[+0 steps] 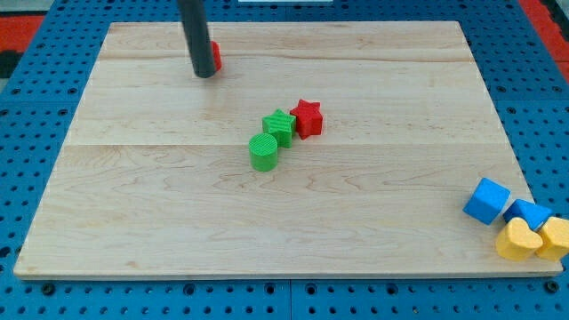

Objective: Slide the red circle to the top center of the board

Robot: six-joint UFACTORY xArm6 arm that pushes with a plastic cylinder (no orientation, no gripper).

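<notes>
The red circle (216,57) lies near the view's top, left of centre, on the wooden board (373,204). Only its right edge shows, because the dark rod stands in front of it. My tip (204,75) rests on the board just left of and below the red circle, touching or nearly touching it.
A red star (308,117), a green star (280,125) and a green cylinder (263,152) sit bunched near the board's middle. Two blue blocks (487,200) (529,214) and two yellow blocks (518,240) (556,238) lie at the view's bottom right corner.
</notes>
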